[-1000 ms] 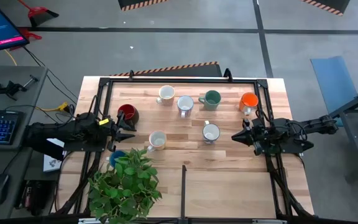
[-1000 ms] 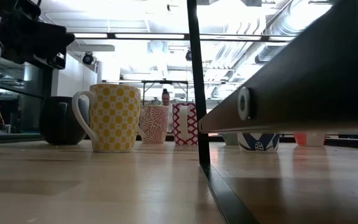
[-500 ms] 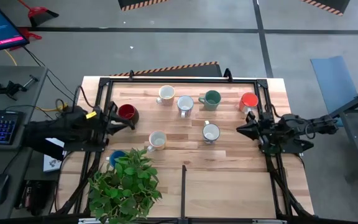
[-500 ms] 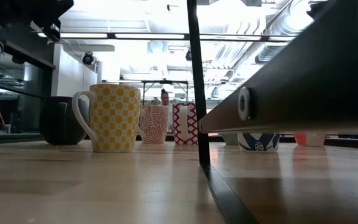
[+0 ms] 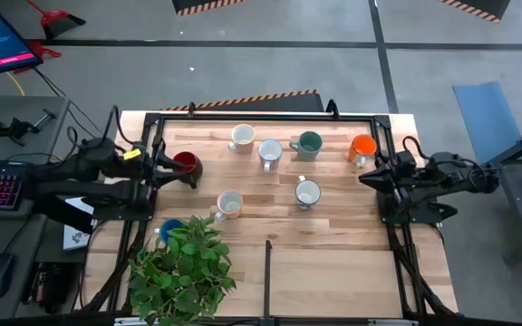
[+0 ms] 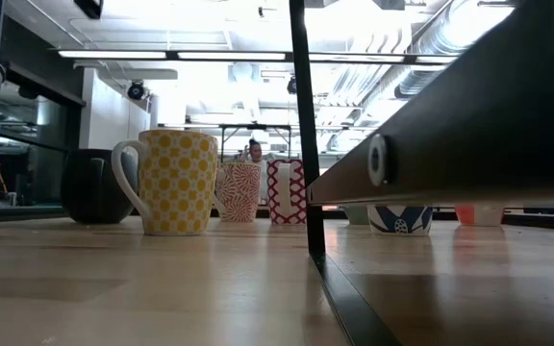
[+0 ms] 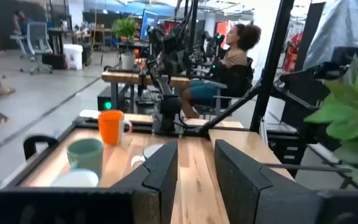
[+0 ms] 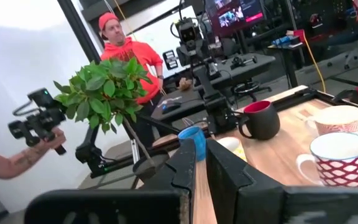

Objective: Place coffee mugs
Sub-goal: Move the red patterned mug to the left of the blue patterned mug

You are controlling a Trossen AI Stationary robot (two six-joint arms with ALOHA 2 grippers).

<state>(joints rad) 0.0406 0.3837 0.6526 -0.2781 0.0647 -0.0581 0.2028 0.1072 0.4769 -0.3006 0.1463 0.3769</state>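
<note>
With the coffee mugs spread over the table (image 5: 270, 226) around the green mug (image 5: 309, 143), both left gripper (image 5: 166, 168) and right gripper (image 5: 366, 177) hover empty at its sides, the left's jaws slightly parted, the right's shut, seemingly between placements, needing another approach.

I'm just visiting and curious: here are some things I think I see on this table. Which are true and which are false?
1. The orange mug stands near the right gripper. True.
2. The left gripper holds the dark red mug. False: its fingers are open and hold nothing.
3. The potted plant sits at the table's far edge. False: it is at the near left corner.
4. The green mug stands upright. True.
5. The right gripper carries a mug. False: it holds nothing.
</note>
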